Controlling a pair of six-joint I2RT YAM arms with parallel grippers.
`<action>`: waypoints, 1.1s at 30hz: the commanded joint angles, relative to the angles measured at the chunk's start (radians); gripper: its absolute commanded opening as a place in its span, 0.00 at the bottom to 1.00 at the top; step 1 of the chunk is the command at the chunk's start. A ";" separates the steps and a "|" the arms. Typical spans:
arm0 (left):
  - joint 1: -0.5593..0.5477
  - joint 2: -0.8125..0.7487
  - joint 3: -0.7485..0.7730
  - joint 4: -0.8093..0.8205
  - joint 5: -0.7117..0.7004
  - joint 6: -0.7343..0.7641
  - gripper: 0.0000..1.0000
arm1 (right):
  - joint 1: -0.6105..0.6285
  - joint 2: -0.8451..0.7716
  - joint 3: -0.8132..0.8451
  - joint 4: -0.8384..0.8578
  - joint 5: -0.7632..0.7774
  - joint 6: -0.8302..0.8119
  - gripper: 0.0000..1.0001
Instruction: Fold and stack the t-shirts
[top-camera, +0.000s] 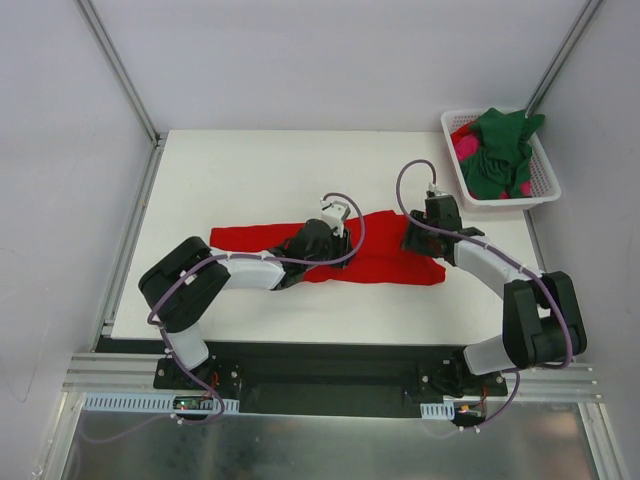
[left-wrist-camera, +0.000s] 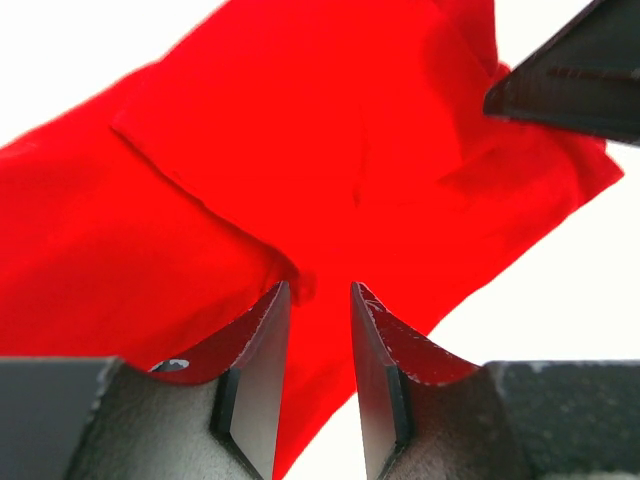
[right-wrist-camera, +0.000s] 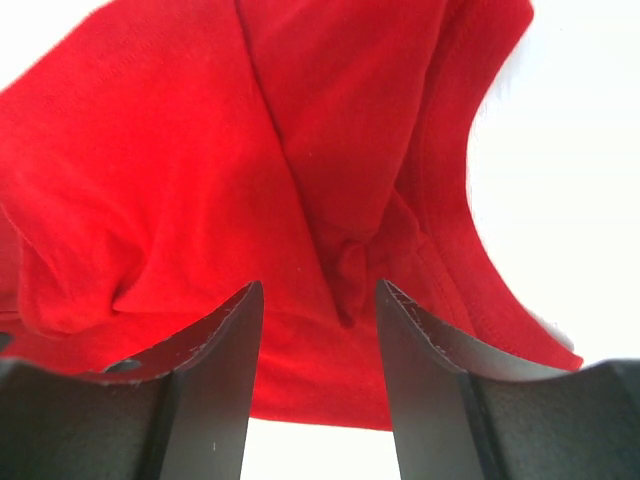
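A bright red t-shirt (top-camera: 385, 262) lies stretched in a long, partly folded band across the middle of the white table (top-camera: 250, 170). My left gripper (top-camera: 335, 232) is low over the shirt's middle. In the left wrist view its jaws (left-wrist-camera: 320, 295) stand a little apart, open, with red cloth (left-wrist-camera: 300, 150) and bare table showing through the gap. My right gripper (top-camera: 420, 235) is over the shirt's right end. Its jaws (right-wrist-camera: 318, 290) are open wider, with a small fold of the red cloth (right-wrist-camera: 200, 180) beyond the tips, near the curved collar edge. A dark green t-shirt (top-camera: 500, 150) and a magenta-pink t-shirt (top-camera: 465, 148) lie bunched in the basket.
The white slotted basket (top-camera: 548, 170) stands at the table's back right corner. Metal frame posts rise at the back left and back right. A dark piece of the right gripper (left-wrist-camera: 570, 85) shows at the top right of the left wrist view.
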 joint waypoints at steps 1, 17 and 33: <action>-0.003 0.033 0.040 0.057 0.041 -0.025 0.31 | -0.008 0.008 0.053 0.024 -0.003 -0.022 0.52; 0.005 0.073 0.053 0.063 0.057 -0.029 0.30 | -0.018 0.068 0.071 0.051 -0.051 -0.022 0.52; 0.009 0.097 0.053 0.070 0.075 -0.045 0.30 | -0.018 0.048 0.081 0.042 -0.069 -0.019 0.52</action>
